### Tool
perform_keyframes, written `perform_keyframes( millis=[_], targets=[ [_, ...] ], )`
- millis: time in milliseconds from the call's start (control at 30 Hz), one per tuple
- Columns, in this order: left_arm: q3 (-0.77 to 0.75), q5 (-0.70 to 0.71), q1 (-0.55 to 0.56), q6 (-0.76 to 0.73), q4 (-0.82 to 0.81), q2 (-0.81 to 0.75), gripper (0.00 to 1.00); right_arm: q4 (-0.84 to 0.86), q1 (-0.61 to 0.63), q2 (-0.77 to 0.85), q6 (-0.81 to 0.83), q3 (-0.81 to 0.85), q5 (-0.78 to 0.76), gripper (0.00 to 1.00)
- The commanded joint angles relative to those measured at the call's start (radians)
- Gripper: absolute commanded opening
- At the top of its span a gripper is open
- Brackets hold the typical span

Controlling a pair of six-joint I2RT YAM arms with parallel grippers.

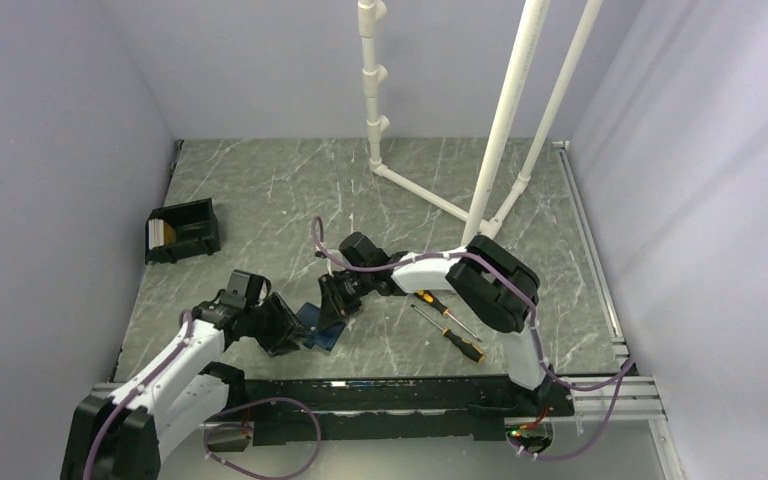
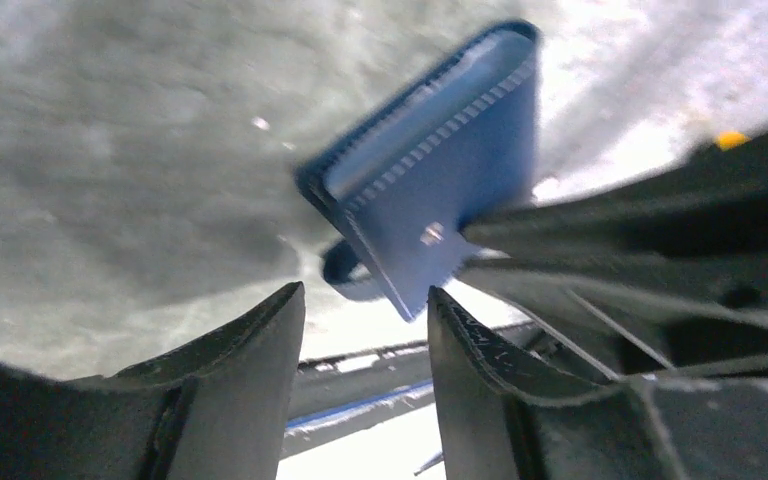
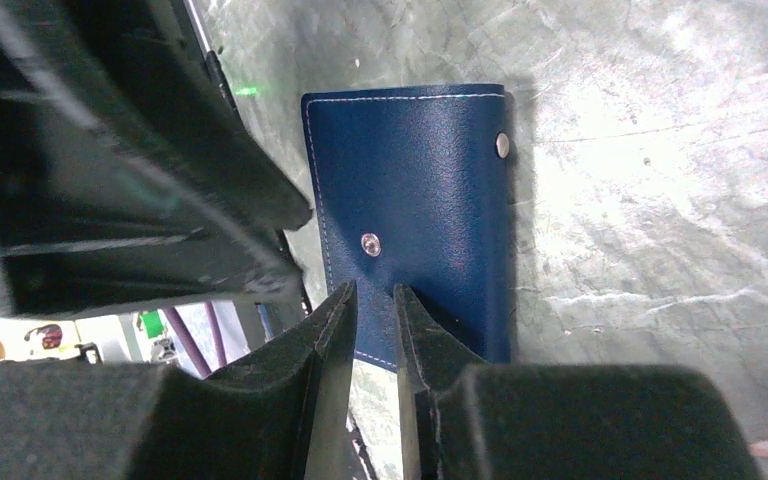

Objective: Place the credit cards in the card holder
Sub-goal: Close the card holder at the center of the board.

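Since the card holder [image 3: 410,200] sits between both hands, long axis running away from my right hand [image 3: 375,310], that hand's nearly together astride its end; clamped, can't tell. Left hand [image 2: 365,320] apart, just beside.

Top external: fixed high, behind, looks down on whole table [image 1: 260,190]. Left and right wrist views: very close, low, from opposite sides. All three share card holder [image 3: 420,200]

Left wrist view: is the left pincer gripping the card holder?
No, the left pincer has its fingers standing wide apart, closed on nothing, and the card holder is out past their tips.
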State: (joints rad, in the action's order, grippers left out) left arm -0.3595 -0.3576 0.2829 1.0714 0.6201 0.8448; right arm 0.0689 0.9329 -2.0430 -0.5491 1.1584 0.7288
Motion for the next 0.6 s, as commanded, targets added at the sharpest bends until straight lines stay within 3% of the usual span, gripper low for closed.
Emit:
perform_keyframes(
  millis=[0, 133, 400, 500, 567],
  targets=[
    [-0.011, 0.113, 0.001, -0.047, -0.14, 0.111, 0.52, 0.005, 0.001, 0.01, 0.023, -0.085, -0.202, 0.24],
    [-0.103, 0.165, 0.0, -0.144, -0.188, 0.295, 0.54, 0.052, 0.001, 0.034, -0.004, -0.138, -0.218, 0.24],
    [-0.257, 0.046, 0.0, -0.256, -0.431, 0.647, 0.6, 0.032, -0.003, 0.079, 0.0, -0.152, -0.261, 0.25],
    [-0.36, -0.046, 0.005, -0.292, -0.471, 0.766, 0.58, 0.047, -0.013, 0.095, -0.002, -0.172, -0.273, 0.26],
    [-0.415, -0.066, 0.009, -0.314, -0.446, 0.784, 0.63, 0.054, -0.025, 0.099, 0.0, -0.179, -0.278, 0.26]
  ],
)
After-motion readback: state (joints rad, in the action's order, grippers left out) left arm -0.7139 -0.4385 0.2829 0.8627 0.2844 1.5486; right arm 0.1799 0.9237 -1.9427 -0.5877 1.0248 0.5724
